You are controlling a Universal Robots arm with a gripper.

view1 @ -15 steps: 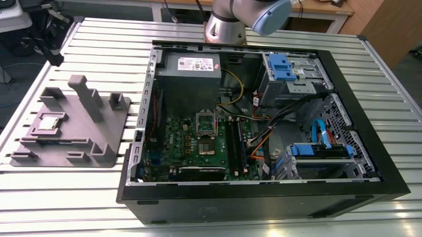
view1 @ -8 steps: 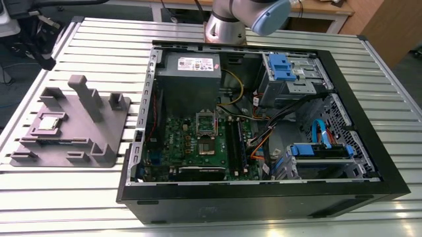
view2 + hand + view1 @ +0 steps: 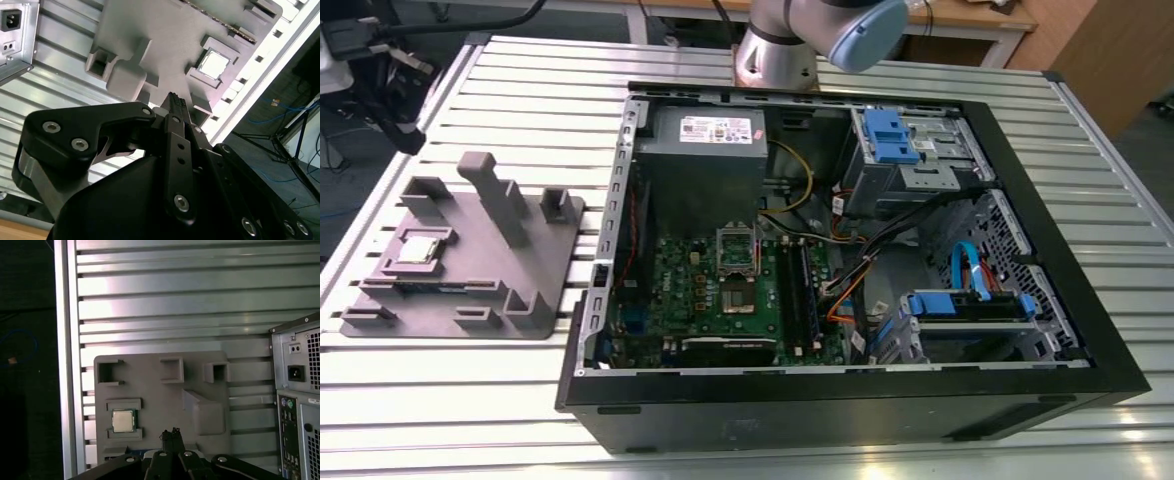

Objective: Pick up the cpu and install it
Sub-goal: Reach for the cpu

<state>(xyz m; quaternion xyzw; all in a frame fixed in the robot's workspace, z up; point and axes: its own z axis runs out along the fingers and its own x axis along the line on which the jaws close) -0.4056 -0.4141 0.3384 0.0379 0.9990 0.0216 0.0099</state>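
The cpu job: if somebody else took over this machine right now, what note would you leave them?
Gripper: shut, holding nothing, pointed toward the grey tray, not touching the cpu.
Cpu: lying flat in its pocket on the tray, which sits on the table beside the open computer case.
Done: nothing that shows.
Left: cpu not yet picked up, not yet on the motherboard.
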